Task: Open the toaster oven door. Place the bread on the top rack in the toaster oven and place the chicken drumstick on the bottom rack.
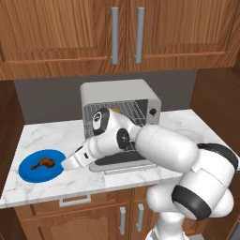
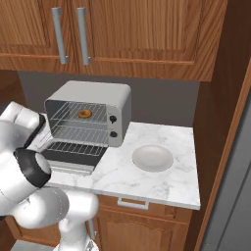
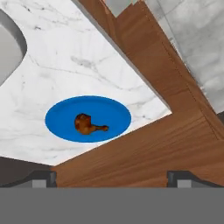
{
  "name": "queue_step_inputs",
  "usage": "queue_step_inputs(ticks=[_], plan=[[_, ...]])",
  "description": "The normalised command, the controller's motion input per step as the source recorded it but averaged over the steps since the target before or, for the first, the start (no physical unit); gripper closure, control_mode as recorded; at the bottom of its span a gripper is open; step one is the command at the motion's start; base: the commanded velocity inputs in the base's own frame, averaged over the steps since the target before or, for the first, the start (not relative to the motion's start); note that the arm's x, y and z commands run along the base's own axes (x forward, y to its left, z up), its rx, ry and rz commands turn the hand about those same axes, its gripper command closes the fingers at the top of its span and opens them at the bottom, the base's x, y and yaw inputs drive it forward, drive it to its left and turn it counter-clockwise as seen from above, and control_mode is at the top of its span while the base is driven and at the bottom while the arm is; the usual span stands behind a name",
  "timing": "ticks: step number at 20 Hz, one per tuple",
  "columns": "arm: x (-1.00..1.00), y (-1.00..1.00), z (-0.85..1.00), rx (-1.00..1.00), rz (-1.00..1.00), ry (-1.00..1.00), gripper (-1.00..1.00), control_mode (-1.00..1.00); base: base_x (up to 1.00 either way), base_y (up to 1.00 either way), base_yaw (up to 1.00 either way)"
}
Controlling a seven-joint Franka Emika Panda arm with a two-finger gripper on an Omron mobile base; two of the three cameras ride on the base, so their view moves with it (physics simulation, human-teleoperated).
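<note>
Flanking the toaster oven (image 2: 90, 110) on the marble counter (image 2: 162, 184) are a blue plate (image 1: 28, 173) to its left and a grey bowl (image 2: 153, 158) to its right, under wooden cabinets (image 1: 70, 33). Its door (image 2: 71, 153) lies folded down. On the top rack (image 2: 73, 116) sits the round golden bread (image 2: 84, 113); the bottom rack (image 2: 81, 133) is bare. On the plate lies the brown chicken drumstick (image 3: 87, 124), thick end and thin bone. Beside the plate, nothing between, the gripper (image 1: 67, 162) hangs with fingers (image 3: 41, 178) spread wide, holding nothing.

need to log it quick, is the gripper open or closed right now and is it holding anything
gripper: open, fingers spread wide and holding nothing, aimed at the chicken drumstick on the blue plate.
</note>
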Motion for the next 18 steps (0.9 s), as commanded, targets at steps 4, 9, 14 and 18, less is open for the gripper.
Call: queue_step_inputs(ticks=[4, 9, 14, 18], plan=[[0.01, 0.56, 0.49, -0.40, 0.00, 0.06, -1.00, -1.00, 0.00, 0.00, 0.00], [0.21, 0.34, 0.49, -0.36, 0.00, 0.11, -1.00, -1.00, 0.00, 0.00, 0.00], [0.18, 0.19, 0.14, -0.26, 0.00, 0.27, -1.00, -1.00, 0.00, 0.00, 0.00], [0.12, 0.18, 0.18, -0.20, 0.00, 0.33, -1.00, -1.00, 0.00, 0.00, 0.00]])
